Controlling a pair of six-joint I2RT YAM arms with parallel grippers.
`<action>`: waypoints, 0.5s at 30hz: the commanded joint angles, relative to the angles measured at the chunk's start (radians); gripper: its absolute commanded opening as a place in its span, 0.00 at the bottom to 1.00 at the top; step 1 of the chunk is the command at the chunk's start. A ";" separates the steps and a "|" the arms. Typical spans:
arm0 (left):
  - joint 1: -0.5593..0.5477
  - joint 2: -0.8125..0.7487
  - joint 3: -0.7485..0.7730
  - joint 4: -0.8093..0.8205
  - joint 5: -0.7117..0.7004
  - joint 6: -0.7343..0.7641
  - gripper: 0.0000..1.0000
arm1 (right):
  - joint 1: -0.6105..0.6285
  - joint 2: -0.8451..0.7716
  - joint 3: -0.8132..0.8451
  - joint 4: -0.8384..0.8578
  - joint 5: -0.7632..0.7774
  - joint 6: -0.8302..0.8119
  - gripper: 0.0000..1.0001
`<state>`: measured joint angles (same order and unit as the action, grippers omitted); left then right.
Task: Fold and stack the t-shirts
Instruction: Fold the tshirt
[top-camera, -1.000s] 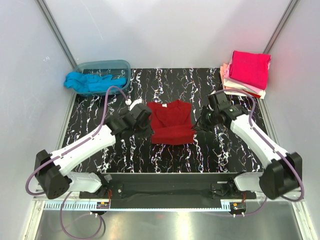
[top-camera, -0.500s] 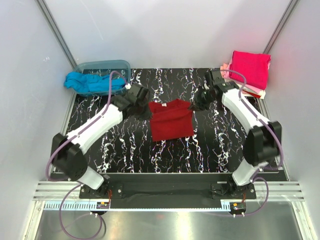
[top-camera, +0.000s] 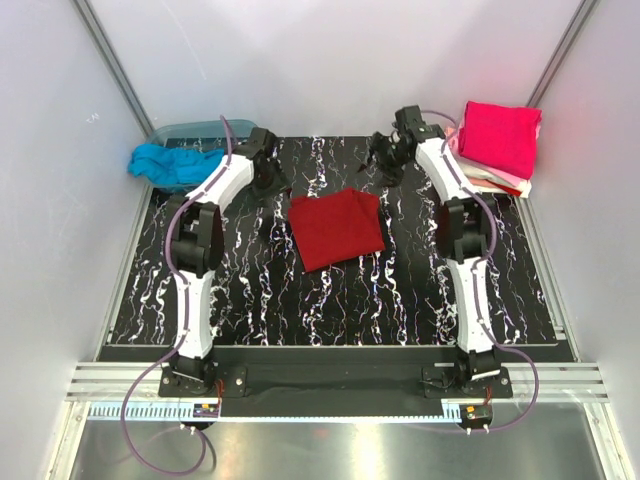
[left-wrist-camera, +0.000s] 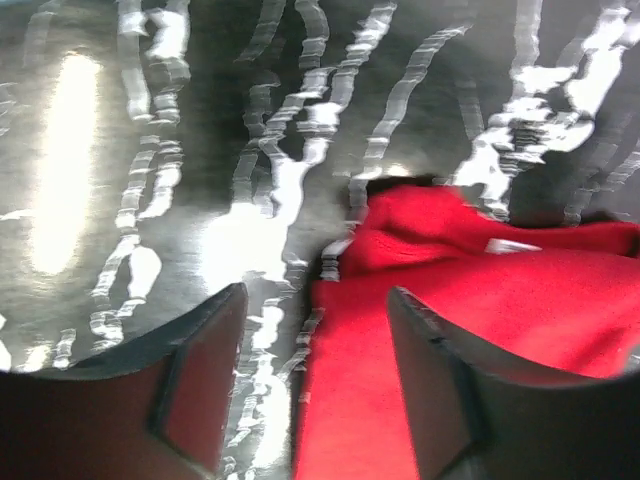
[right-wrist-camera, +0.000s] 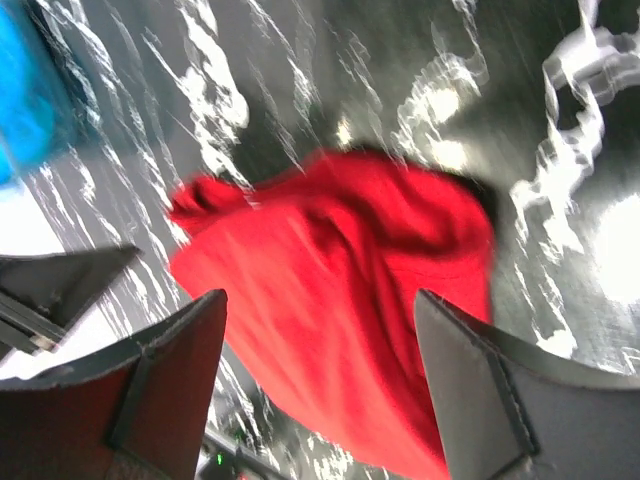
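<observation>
The dark red t-shirt (top-camera: 336, 228) lies folded in a rough square on the black marbled table (top-camera: 330, 310). My left gripper (top-camera: 271, 182) hovers off its far left corner, open; in the left wrist view the gripper (left-wrist-camera: 315, 385) has its jaws apart over the shirt's edge (left-wrist-camera: 470, 300), holding nothing. My right gripper (top-camera: 386, 160) is off the far right corner, also open. The right wrist view shows that gripper (right-wrist-camera: 320, 385) empty above the rumpled red cloth (right-wrist-camera: 350, 300). A turquoise t-shirt (top-camera: 172, 163) hangs out of the tub. Folded shirts, magenta on top (top-camera: 497, 138), are stacked at the back right.
The translucent blue-grey tub (top-camera: 210, 131) stands at the back left corner. White enclosure walls close in on both sides and the back. Both arms stretch from the near rail (top-camera: 330, 378) toward the far side.
Both grippers carried the red shirt's near edge toward the back, then opened and let go. The shirt now lies folded over. Both arms have stretched further back.
</observation>
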<state>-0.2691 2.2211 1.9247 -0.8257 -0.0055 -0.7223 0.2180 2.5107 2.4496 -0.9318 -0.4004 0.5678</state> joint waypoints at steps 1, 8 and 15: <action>-0.021 -0.130 -0.047 0.031 0.042 0.041 0.67 | -0.034 -0.235 -0.276 0.164 -0.063 -0.019 0.83; -0.033 -0.278 -0.265 0.160 0.051 0.078 0.67 | -0.048 -0.423 -0.760 0.424 -0.117 -0.028 0.85; -0.033 -0.267 -0.383 0.241 0.070 0.106 0.65 | -0.046 -0.376 -0.712 0.510 -0.204 -0.032 0.80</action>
<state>-0.3077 1.9694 1.5986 -0.6579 0.0334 -0.6476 0.1646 2.1353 1.6707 -0.5259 -0.5369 0.5564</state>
